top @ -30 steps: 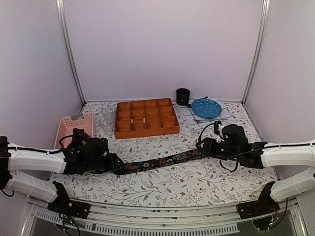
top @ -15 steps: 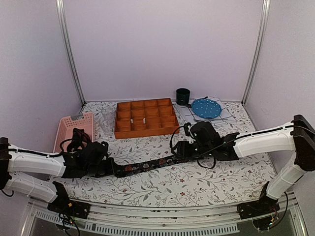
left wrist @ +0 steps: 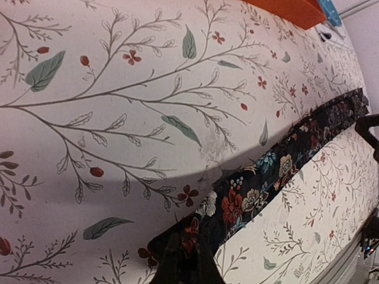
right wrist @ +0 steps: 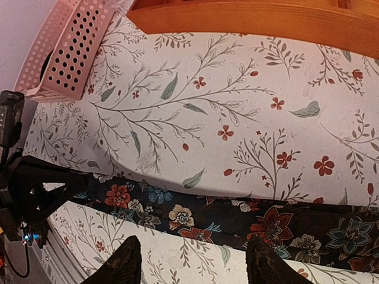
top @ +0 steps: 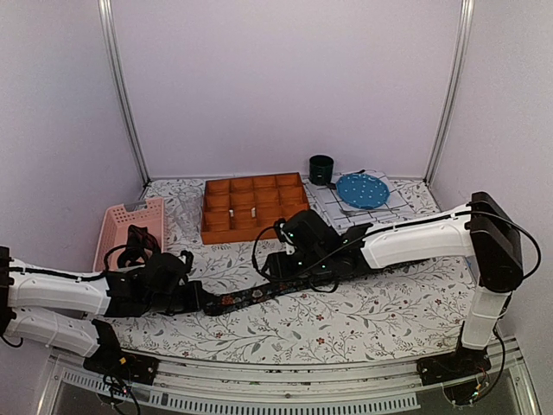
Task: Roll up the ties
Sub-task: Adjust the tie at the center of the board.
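On floral desk (top: pixel 346 324), clamping left hand (left wrist: pixel 186 254) together on left end of tie (top: pixel 246 294), lying stretched flat toward middle, and hovering right hand (right wrist: pixel 195 260), spread apart, just above it, seemingly anchoring fabric for rolling.

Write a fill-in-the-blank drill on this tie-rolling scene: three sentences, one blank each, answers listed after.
1. The left claw is ___ on one end of the dark floral fabric necktie, which lies flat on the table.
2. The right claw hangs over the necktie with its jaws ___.
3. In the top view, the orange wooden compartment tray stands to the right of the ___ perforated plastic basket.

Missing words: shut; open; pink.
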Motion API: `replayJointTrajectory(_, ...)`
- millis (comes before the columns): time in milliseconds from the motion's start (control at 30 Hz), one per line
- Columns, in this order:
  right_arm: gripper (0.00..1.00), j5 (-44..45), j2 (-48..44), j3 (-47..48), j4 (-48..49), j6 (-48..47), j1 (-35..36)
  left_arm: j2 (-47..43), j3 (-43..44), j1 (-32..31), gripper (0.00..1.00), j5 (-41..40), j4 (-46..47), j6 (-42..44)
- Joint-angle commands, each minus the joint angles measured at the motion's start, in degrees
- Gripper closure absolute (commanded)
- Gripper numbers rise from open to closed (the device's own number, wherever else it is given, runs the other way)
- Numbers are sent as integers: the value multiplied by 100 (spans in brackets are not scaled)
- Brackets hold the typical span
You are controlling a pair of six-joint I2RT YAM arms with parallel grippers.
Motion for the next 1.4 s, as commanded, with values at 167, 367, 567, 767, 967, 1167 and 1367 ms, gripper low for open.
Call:
replayJointTrajectory(167, 44, 178, 523, -80, -404, 15, 52, 304, -133, -228, 83, 219, -246, -38)
replayJointTrajectory(367, 44, 129, 550, -156, -342, 18, 85, 11, -183, -447, 72, 122, -395, -138)
replayJointTrajectory(567, 44, 284, 658, -12, -515, -57, 164, -64, -242, -531, 72, 35, -606, -243)
replayJointTrajectory(767, 44, 482, 222, -250, -498, -6, 179, -328, -97, -858, 57, -378, -1215, -518)
replayJointTrajectory(967, 38, 769, -243, -264, -701, -57, 182, -952, 260, -998, 22, -638, -1799, -383)
replayJointTrajectory(1167, 38, 776, -554, -263, -716, -65, 185, -1234, 635, -1023, 37, -460, -1765, -99)
replayJointTrajectory(1367, 39, 891, -746, -328, -700, -21, 148, -637, 799, -1038, 89, 11, -798, 203)
